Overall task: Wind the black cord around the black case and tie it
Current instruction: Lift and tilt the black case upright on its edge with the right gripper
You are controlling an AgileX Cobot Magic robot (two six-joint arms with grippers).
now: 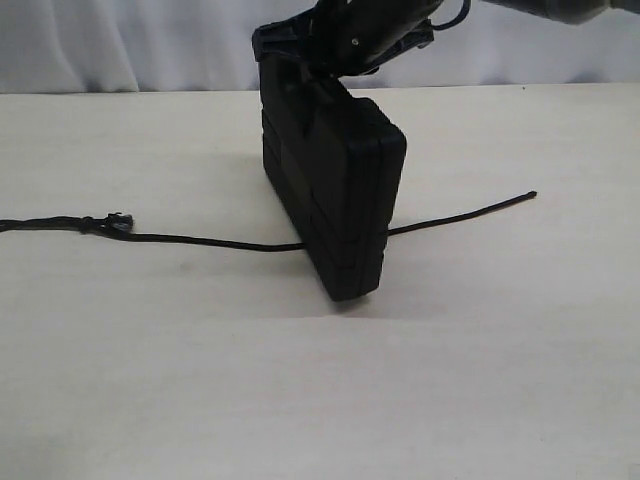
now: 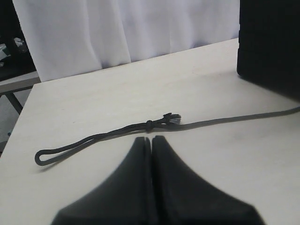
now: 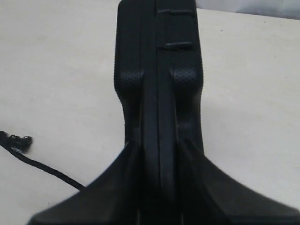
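The black case point(image 1: 335, 190) stands on edge on the pale table, tilted, with my right gripper point(image 1: 330, 65) shut on its upper end from behind. In the right wrist view the case point(image 3: 159, 70) runs between the two fingers point(image 3: 117, 187). The black cord point(image 1: 200, 240) lies flat across the table and passes under the case, its thin end point(image 1: 525, 196) out to the right and its knot point(image 1: 112, 223) at the left. My left gripper point(image 2: 152, 139) is shut and empty, just short of the knot point(image 2: 169, 119); the cord's loop point(image 2: 44, 157) lies off to one side.
A white curtain point(image 1: 120, 45) hangs behind the table's far edge. In the left wrist view the table's corner point(image 2: 33, 89) shows, with a dark frame beyond it. The case's side point(image 2: 269, 47) stands close by that view's edge.
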